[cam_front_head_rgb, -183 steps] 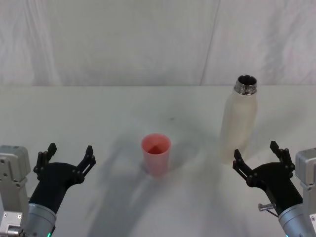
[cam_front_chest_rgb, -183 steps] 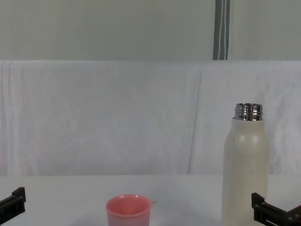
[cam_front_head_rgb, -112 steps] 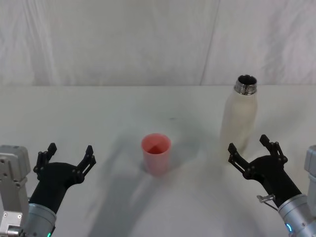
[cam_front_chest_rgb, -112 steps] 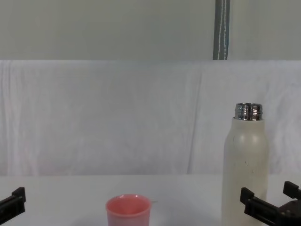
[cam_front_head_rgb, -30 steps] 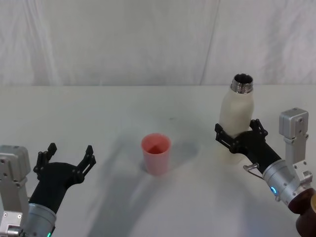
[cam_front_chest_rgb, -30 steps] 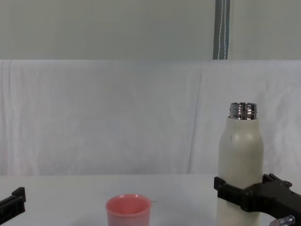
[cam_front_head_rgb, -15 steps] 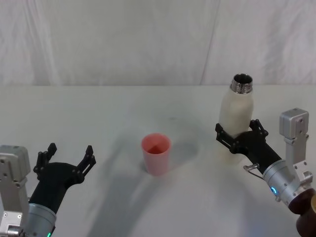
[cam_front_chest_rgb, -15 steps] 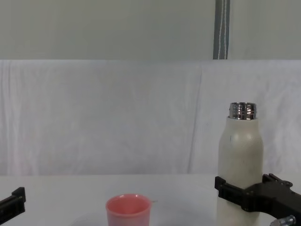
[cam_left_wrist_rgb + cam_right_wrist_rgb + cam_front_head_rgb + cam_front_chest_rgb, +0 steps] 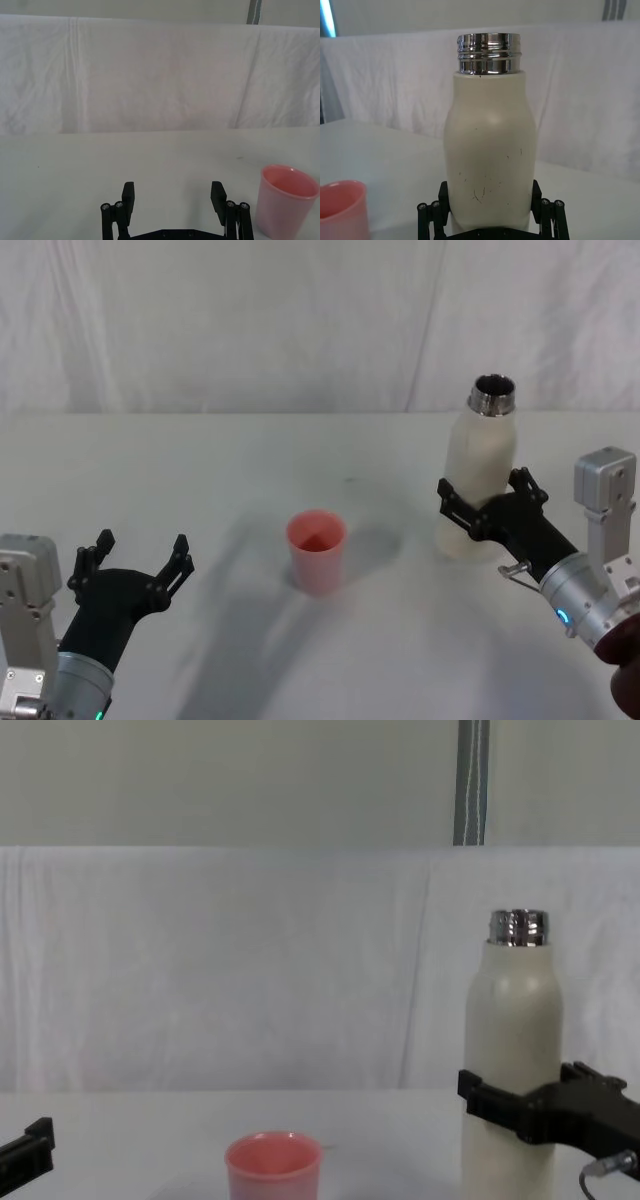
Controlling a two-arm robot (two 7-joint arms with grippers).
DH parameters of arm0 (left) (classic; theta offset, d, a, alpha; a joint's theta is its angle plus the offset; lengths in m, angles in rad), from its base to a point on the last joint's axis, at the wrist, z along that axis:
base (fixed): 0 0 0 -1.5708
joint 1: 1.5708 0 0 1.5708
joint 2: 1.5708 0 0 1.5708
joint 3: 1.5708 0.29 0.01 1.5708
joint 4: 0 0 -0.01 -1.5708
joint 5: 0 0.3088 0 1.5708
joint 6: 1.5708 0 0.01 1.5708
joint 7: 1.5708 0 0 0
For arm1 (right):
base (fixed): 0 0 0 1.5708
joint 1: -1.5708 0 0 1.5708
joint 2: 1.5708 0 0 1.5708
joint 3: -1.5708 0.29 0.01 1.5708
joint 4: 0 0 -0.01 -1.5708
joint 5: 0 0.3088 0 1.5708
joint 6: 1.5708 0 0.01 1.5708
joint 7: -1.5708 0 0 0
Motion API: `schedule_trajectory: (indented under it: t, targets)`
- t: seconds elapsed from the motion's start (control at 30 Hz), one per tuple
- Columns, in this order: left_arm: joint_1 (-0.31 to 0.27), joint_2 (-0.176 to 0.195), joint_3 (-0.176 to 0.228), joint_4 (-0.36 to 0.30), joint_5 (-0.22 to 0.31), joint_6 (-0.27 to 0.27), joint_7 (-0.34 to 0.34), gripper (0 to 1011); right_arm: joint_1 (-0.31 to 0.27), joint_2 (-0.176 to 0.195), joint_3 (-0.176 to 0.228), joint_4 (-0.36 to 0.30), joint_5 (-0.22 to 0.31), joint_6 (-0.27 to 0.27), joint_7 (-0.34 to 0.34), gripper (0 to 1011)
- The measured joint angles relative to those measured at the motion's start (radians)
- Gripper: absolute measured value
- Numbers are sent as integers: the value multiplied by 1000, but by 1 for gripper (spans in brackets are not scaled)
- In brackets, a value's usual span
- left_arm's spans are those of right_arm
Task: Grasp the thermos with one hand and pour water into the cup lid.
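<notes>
bright, even, diffuse light across all 4 views; soft grey shadows spread on the white table [image 9: 200, 470] toward the robot from the pink cup lid [image 9: 317, 551] and the thermos [image 9: 478, 480]; a small glint on the steel neck [image 9: 489, 52]; focus stays fairly sharp, no obvious edge distortion.

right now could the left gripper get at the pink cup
Probably yes. The left gripper sits open at the table's near left, and the cup lid stands to its right with bare table between. The right gripper is shut on the thermos, well aside.
</notes>
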Motion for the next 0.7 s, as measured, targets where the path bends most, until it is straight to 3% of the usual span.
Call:
schedule_trajectory:
  t: [0.4, 0.7]
  targets:
    - [0, 0, 0, 0, 0, 0, 0, 1001, 30, 66, -32, -76, -43, 78, 21, 950]
    - [0, 0, 0, 0, 0, 0, 0, 1001, 64, 118, -90, -99, -147, 101, 25, 950]
